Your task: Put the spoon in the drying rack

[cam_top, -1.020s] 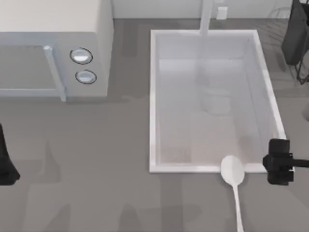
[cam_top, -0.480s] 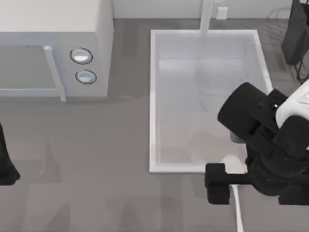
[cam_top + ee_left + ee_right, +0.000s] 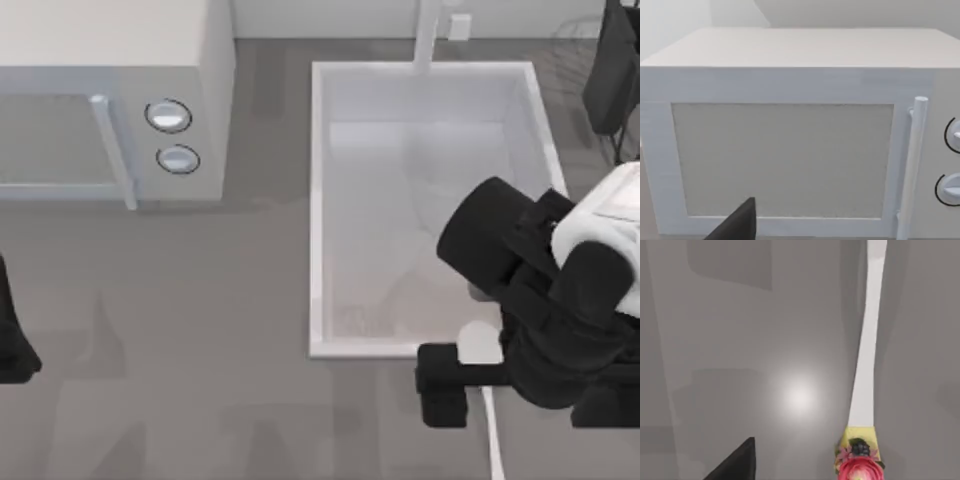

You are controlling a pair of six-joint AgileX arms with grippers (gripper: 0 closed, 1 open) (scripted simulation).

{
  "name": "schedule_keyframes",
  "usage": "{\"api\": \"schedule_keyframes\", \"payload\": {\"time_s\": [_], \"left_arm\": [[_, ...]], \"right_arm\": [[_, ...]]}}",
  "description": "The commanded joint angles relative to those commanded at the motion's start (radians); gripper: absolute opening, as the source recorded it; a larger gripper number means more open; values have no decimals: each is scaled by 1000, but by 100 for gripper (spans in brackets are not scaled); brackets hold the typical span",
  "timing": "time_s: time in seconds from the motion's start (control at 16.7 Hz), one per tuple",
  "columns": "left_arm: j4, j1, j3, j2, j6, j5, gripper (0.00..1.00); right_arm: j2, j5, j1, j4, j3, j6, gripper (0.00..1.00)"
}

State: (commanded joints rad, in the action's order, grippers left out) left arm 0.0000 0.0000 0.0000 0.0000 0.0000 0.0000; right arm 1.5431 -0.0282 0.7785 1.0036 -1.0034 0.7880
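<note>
The pale spoon [image 3: 481, 343] lies on the grey counter at the sink's near right corner, its bowl against the rim and its thin handle [image 3: 492, 440] running toward the near edge. In the right wrist view the white handle [image 3: 866, 365] ends in a yellow tip with a pink flower. My right gripper [image 3: 480, 376] hangs open just above the spoon's neck, one black finger [image 3: 440, 385] to the left of the handle, and the arm hides part of the bowl. The drying rack [image 3: 612, 80], dark wires and a black slab, stands at the far right. My left gripper [image 3: 10, 340] is parked open at the left edge.
The white sink basin [image 3: 318, 200] takes up the middle, with a tap post [image 3: 428, 35] at its far rim. A white microwave [image 3: 110, 100] stands at the far left; the left wrist view faces its door [image 3: 782, 160]. Grey counter lies between them.
My right arm has swung in from the right edge over the spoon and the sink corner. Over the last half second it slid slightly further left. The spoon has stayed put.
</note>
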Motion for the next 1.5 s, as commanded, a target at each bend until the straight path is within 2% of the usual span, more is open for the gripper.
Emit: {"api": "schedule_keyframes", "payload": {"time_s": [0.54, 0.9, 1.5], "left_arm": [[0, 0, 0, 0, 0, 0, 100], [0, 0, 0, 0, 0, 0, 100], [0, 0, 0, 0, 0, 0, 100]], "right_arm": [[184, -1, -3, -382, 192, -3, 100], [205, -1, -4, -418, 212, -2, 100], [205, -1, -4, -418, 212, -2, 25]]}}
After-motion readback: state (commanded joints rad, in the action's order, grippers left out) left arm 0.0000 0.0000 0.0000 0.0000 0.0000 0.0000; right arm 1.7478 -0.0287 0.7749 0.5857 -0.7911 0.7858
